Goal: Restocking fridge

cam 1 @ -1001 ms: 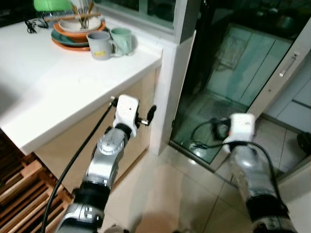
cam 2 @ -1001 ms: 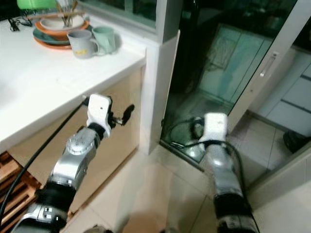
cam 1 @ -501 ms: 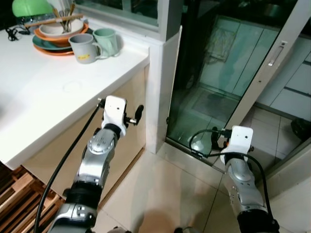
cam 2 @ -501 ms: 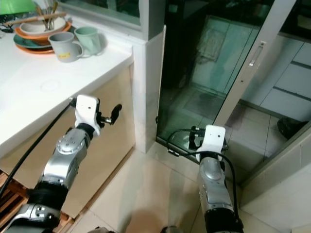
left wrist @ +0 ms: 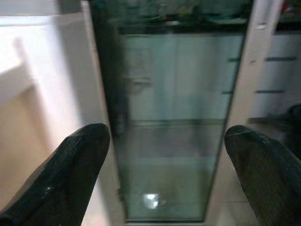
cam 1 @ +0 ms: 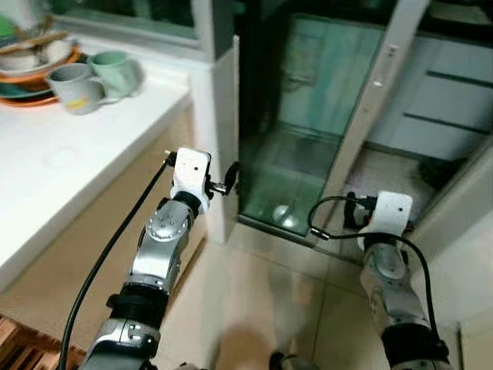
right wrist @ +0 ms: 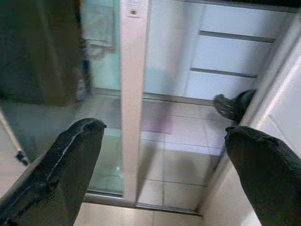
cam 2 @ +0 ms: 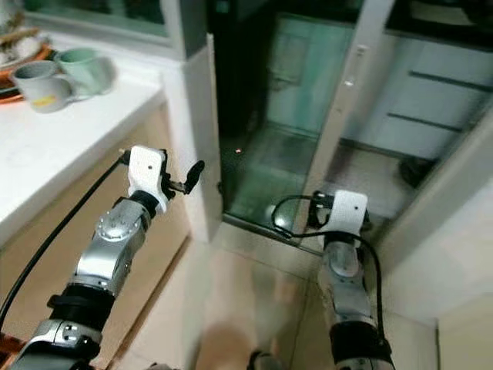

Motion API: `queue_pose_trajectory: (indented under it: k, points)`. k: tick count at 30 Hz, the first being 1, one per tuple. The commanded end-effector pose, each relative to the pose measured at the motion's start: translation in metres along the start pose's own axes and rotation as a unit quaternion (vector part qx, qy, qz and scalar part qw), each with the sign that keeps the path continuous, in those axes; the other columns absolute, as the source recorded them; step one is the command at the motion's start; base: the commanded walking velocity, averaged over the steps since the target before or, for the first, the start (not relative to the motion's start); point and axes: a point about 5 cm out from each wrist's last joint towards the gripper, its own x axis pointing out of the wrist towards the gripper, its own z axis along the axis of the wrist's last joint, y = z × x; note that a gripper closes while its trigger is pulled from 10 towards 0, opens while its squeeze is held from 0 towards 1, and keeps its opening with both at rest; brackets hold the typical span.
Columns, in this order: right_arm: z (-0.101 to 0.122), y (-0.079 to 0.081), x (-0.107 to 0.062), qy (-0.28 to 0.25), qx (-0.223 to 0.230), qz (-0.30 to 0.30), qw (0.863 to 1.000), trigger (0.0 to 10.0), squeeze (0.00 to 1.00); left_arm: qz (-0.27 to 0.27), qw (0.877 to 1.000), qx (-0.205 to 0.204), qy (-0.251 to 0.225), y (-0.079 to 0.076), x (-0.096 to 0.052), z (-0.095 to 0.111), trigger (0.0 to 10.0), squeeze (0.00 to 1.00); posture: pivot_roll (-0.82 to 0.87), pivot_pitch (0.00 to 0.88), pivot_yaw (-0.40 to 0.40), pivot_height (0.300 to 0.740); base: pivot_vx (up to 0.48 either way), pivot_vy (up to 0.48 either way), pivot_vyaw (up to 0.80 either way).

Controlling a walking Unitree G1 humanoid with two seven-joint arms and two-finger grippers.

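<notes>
The stack of plates (cam 1: pixel 31 65) at the far end of the desk (cam 1: pixel 69 154) runs off the picture's upper left edge, and the two mugs (cam 1: pixel 96 77) beside it are smeared by motion blur. Behind the sliding glass door (cam 1: pixel 308 123) the room is dark and tinted, but a cabinet and a hanging cloth can be made out. A dark object on the floor (right wrist: pixel 233 106) beyond the door frame is too blurred to identify.
</notes>
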Motion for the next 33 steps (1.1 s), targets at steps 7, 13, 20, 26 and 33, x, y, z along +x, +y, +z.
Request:
queue_pose_trajectory:
  k: [7,13,20,26,33]
  points:
    - [-0.002,0.010,-0.004,-0.001,0.000,0.028,1.000,10.0,0.00,0.005,1.000,0.002,-0.005,0.001,0.004,0.000,10.0,0.00,-0.04,0.000,0.015,0.740,0.000,0.000,-0.79]
    - [-0.010,0.012,-0.005,0.018,-0.001,0.036,0.999,10.0,0.00,0.003,1.000,0.011,-0.005,0.001,0.006,0.001,10.0,0.00,-0.05,0.000,0.022,0.740,0.000,0.000,-0.78]
    - [-0.002,0.017,0.002,0.006,-0.004,0.058,0.998,10.0,0.00,0.003,1.000,0.002,-0.013,-0.002,0.009,0.003,10.0,0.00,-0.04,0.000,-0.004,0.740,0.000,0.000,-0.33]
    - [0.002,0.018,0.007,0.005,-0.004,0.060,0.998,10.0,0.00,0.003,1.000,-0.019,-0.013,-0.002,0.008,0.002,10.0,0.00,-0.03,0.000,-0.016,0.740,0.000,0.000,0.00]
    - [0.008,0.022,0.015,0.003,-0.001,0.075,0.997,10.0,0.00,0.009,0.999,-0.027,-0.021,0.000,0.009,0.005,10.0,0.00,-0.01,0.000,-0.033,0.740,-0.077,0.000,0.00]
